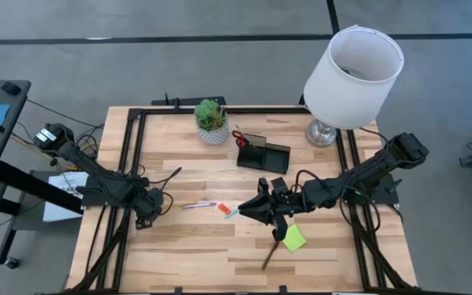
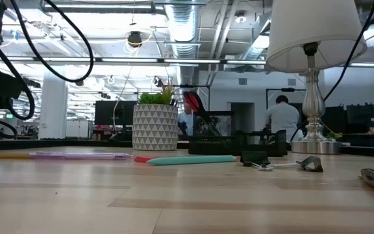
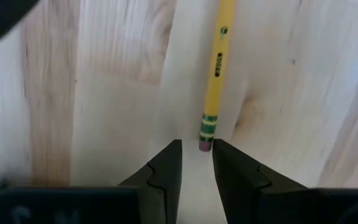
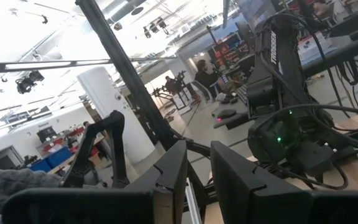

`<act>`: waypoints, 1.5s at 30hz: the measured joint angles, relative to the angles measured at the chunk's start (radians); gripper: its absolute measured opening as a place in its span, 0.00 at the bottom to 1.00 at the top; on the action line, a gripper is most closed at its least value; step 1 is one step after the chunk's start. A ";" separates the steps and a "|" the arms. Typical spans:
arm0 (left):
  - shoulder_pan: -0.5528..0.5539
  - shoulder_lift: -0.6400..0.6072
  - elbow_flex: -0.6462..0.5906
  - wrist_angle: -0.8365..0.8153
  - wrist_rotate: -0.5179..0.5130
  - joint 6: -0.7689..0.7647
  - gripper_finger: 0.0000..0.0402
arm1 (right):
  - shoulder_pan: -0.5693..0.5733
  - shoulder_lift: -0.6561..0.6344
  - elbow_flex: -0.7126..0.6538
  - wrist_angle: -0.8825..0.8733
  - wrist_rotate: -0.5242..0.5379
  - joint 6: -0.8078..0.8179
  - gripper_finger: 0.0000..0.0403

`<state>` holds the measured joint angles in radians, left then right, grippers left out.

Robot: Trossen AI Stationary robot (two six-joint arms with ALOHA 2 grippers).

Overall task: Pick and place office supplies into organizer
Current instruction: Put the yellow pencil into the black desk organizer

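Wooden table (image 1: 187,246): you are viewing the left end effector (image 3: 196,163) hovering slightly parted, empty, just short of the yellow pencil (image 3: 217,68); right end effector (image 1: 248,210) narrowly parted, empty, near the organizer (image 1: 263,154).

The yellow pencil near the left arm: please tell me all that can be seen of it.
The yellow pencil is a slim painted wooden stick with a green-and-gold band and a small pink eraser at one end. It lies flat on the light wooden table. The eraser end points into the narrow gap between the left hand fingers; nothing grips it.
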<state>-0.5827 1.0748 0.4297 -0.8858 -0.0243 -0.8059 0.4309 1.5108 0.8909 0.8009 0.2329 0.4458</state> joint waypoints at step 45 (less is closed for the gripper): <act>0.000 0.000 0.081 0.066 -0.014 -0.088 0.00 | -0.211 0.393 0.332 -0.383 -0.242 -0.239 0.25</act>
<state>-0.5827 1.0747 0.5110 -0.8201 -0.0387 -0.8940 0.2198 1.9041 1.2233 0.4174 -0.0094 0.2071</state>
